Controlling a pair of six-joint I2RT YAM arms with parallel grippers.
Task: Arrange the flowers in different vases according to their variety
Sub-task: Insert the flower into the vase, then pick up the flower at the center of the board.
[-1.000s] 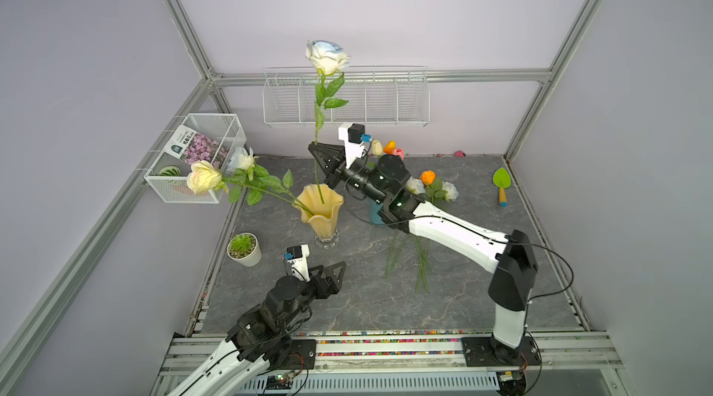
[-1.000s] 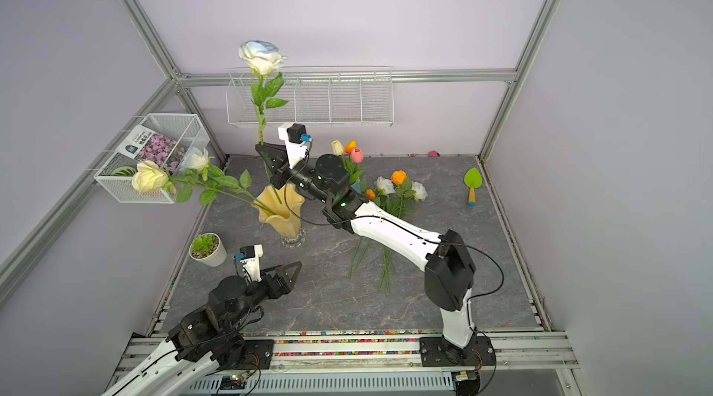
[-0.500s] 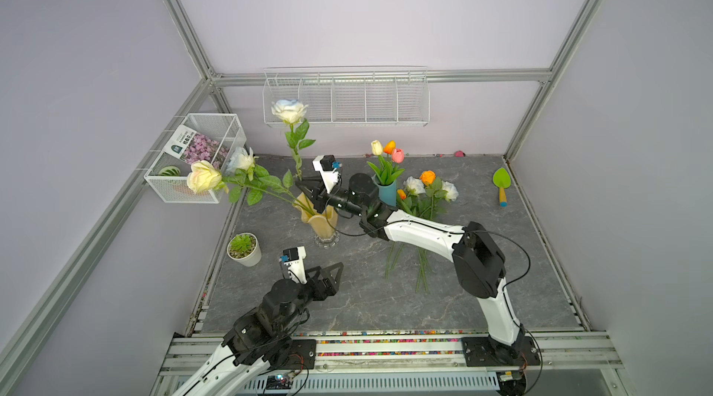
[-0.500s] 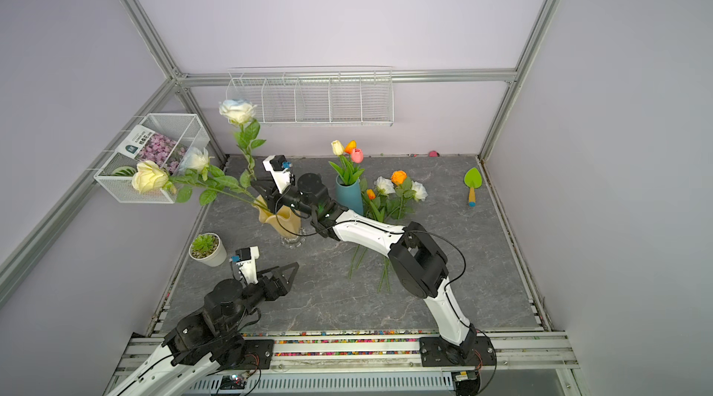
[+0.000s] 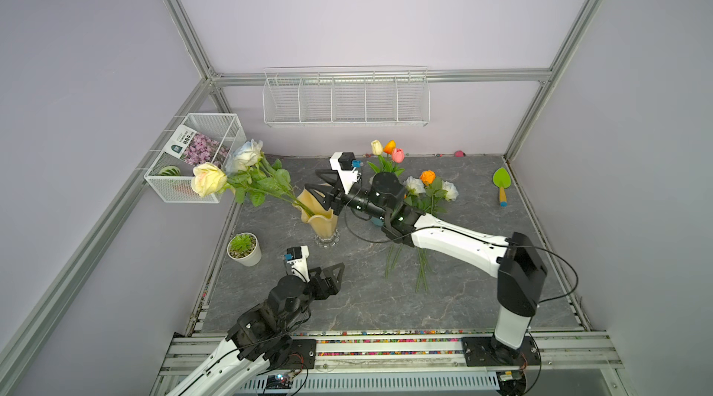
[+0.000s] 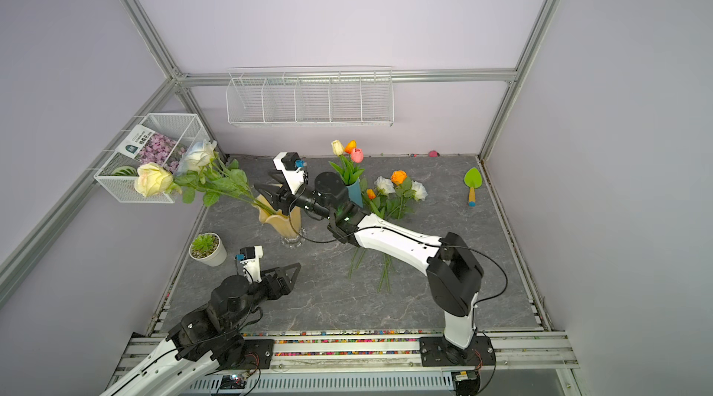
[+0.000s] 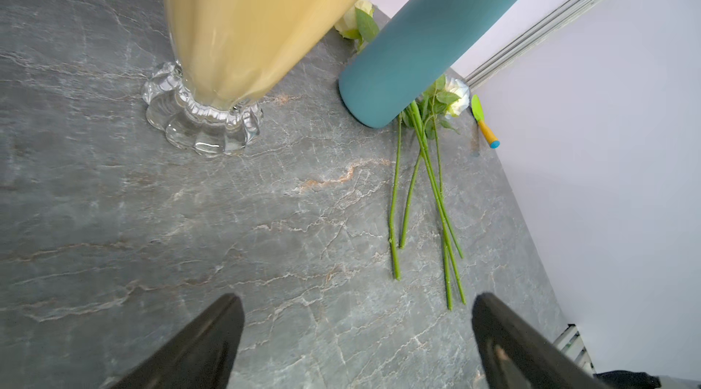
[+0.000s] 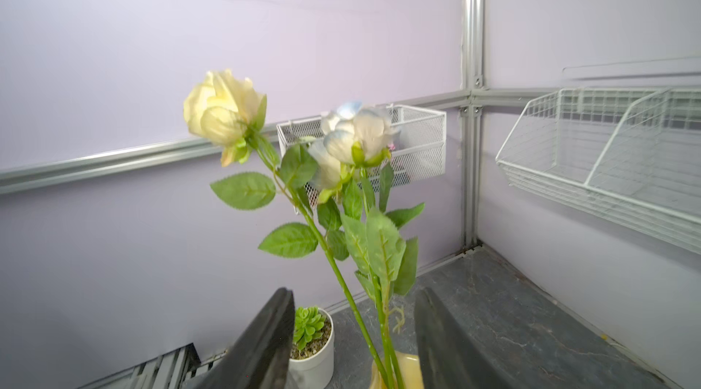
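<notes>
Item: three roses (image 5: pixel 216 178), leaning left from amber vase (image 5: pixel 322 220). I judge them light, with springy stems and soft heads, best held mid-stem.
My right gripper (image 8: pixel 352 292): jaws parted around their stems, gripping nothing.
My left gripper (image 7: pixel 354 298): spread wide, empty.
Loose roses (image 5: pixel 428 189): flat on table (image 5: pixel 463 297) beside teal vase (image 7: pixel 428 38).

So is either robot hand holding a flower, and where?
Nothing is held. The right gripper stands open around the rose stems above the amber vase, not pinching them; the left gripper is open, empty.
</notes>
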